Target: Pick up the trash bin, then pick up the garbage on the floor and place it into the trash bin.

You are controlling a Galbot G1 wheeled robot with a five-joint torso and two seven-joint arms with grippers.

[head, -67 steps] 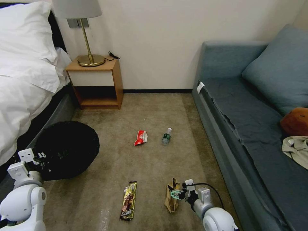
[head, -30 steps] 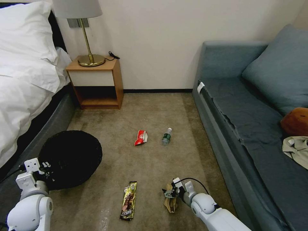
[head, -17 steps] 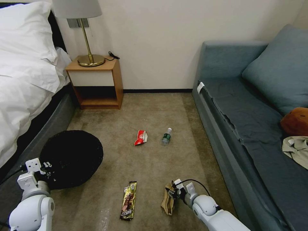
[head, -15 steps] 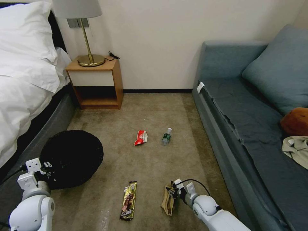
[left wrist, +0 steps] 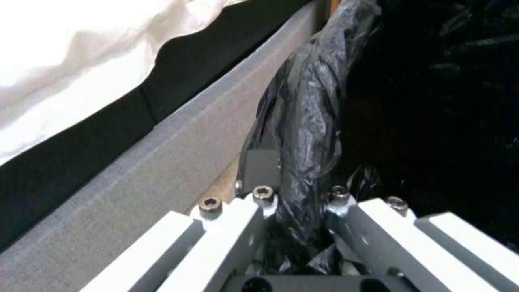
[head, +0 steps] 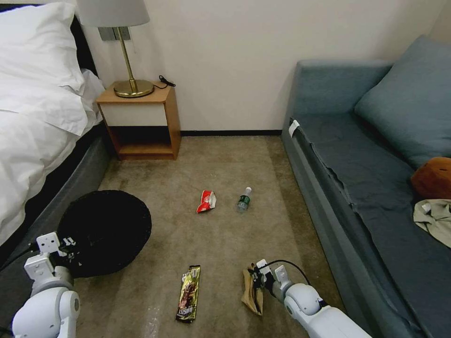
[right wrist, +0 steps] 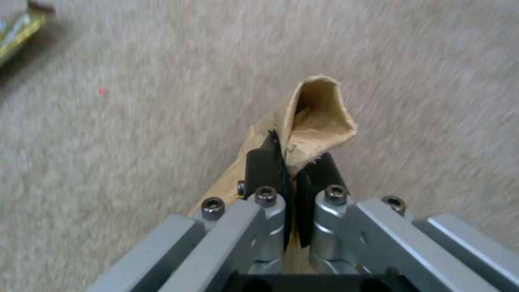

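Bedroom floor (head: 221, 244), beige-brown short-pile carpet, between a white-sheeted bed (head: 33, 117) at 9 o'clock and a blue sofa (head: 376, 188) at 3 o'clock; wooden nightstand (head: 141, 122) with brass lamp (head: 129, 84) at 11 o'clock.

Item 1, far left: left tool (head: 66, 246), at 8 o'clock, clamped on the trash bin (head: 105, 230) at its near rim. The left wrist view shows the fingers pinching the folded black bag (left wrist: 303, 134) over the rim. Liner is thin, crinkly and probably slippery; a grip that includes the stiff rim beneath it should be safer than film alone.

Item 2, centre-left, 6 o'clock: long snack wrapper (head: 189, 293), flat on the carpet. Light, limp; best taken at one end.

Item 3, centre, 12 o'clock: red-white wrapper (head: 206, 201), crumpled. Light, springy.

Item 4, just right of it: small clear bottle (head: 244, 199) with green label, lying on its side. Stiff, likely to roll; grip across the body.

Item 5, right of centre, 5 o'clock: brown paper bag (head: 251, 290), upper edge pinched in the right tool (head: 257, 277). In the right wrist view the fingers are closed narrow on the paper bag's creased lip (right wrist: 314, 121). Paper is light, soft, tearable; whether its lower end has left the carpet cannot be told.
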